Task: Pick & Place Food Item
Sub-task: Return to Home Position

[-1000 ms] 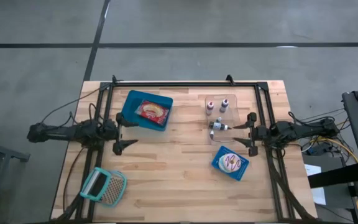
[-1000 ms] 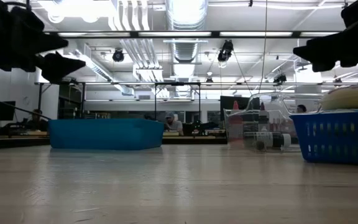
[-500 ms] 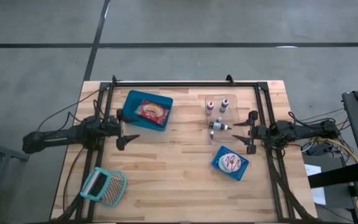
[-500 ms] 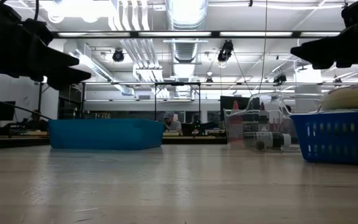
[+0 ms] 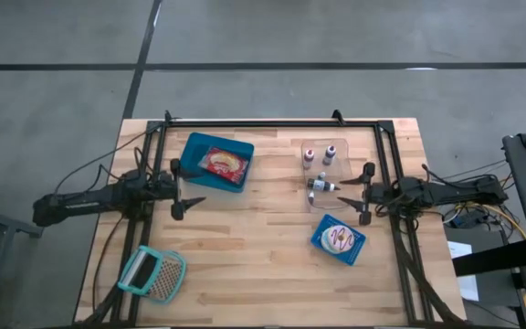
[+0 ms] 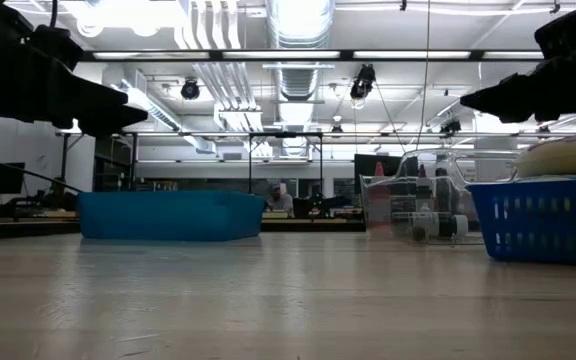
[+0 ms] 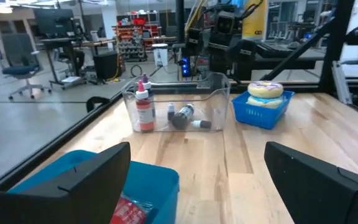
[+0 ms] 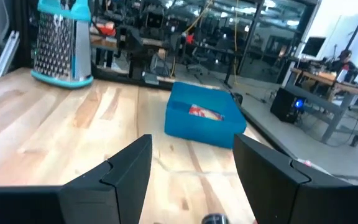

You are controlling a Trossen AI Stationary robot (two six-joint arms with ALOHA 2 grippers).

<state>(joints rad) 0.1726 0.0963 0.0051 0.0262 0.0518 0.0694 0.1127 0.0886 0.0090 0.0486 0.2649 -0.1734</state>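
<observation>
A red-wrapped food packet [image 5: 224, 164] lies in the blue tray [image 5: 195, 155] at the far left. A frosted donut [image 5: 340, 238] sits in a small blue basket [image 5: 322, 241] at the right. My left gripper [image 5: 183, 187] hovers open and level just on the near side of the tray; its wrist view shows the tray [image 7: 92, 180] below open fingers [image 7: 98, 168]. My right gripper [image 5: 362, 194] hovers open between the clear bin and the basket, with the tray [image 8: 204, 124] far ahead of it. Neither gripper holds anything.
A clear bin [image 5: 322, 168] with small bottles stands at the far right, close to my right gripper. A teal-handled grater [image 5: 152, 274] lies at the near left corner. A black frame [image 5: 272, 123] runs around the table's edges. Bare wood lies in the middle.
My left arm has swung about its base, so its gripper has turned a little toward the far edge and the blue tray, staying open. My right gripper has barely shifted. The tray, basket, bin and grater stay where they were.
</observation>
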